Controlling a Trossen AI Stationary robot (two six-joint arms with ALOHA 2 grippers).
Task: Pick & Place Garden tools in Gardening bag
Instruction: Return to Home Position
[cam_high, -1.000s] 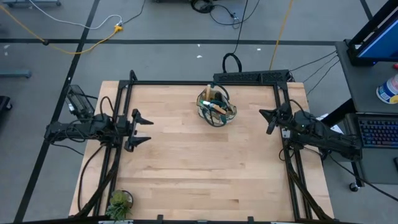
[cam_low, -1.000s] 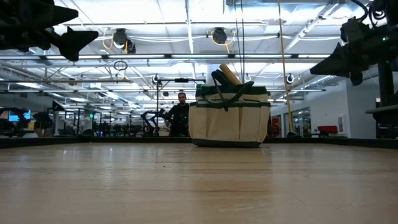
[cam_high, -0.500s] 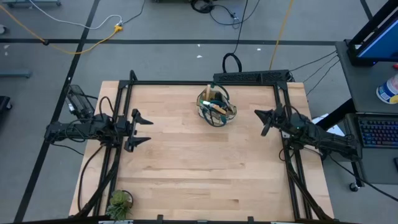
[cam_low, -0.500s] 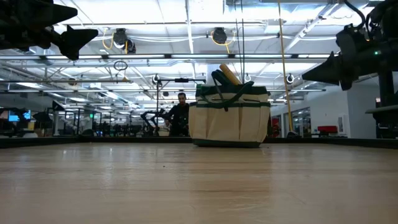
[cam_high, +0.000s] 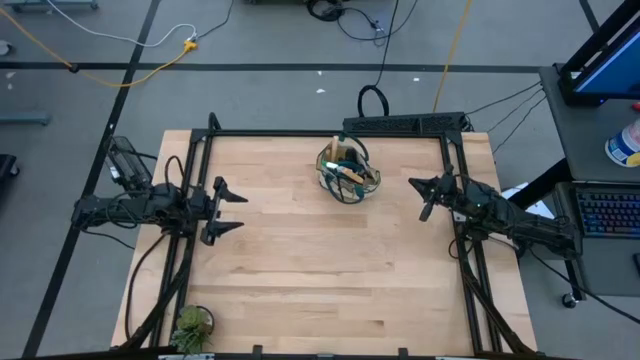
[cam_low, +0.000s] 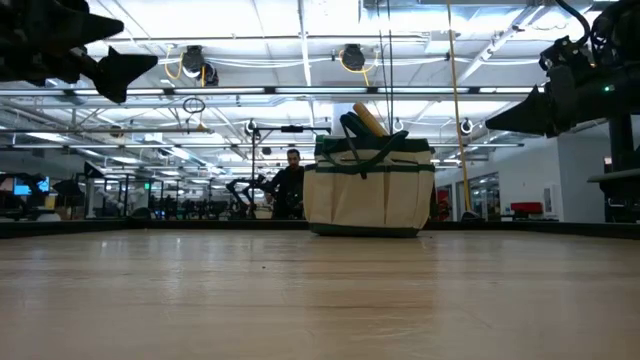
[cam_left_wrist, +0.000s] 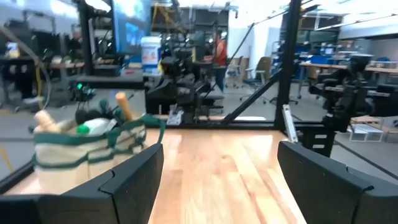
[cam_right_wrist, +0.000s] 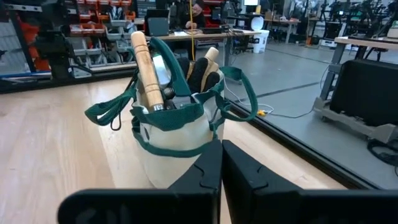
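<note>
Tabletop (cam_high: 320, 270) work looks done, Garden tools (cam_right_wrist: 146, 62) in the Gardening bag (cam_low: 370, 195) at twelve o'clock, so my right gripper (cam_right_wrist: 221, 146) hangs closed at three, left gripper (cam_high: 238, 209) agape at nine, both empty.

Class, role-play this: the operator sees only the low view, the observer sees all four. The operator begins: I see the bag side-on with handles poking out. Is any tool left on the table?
Observer: From above, no tool lies outside the bag. Only a potted plant stands at a corner of the table, on the left arm's side, at the edge opposite the bag.
Operator: Is the left gripper holding anything?
Observer: No. Its wrist view shows the left gripper open and empty.
Operator: And the right?
Observer: The right gripper is shut on nothing and points at the bag.
</note>
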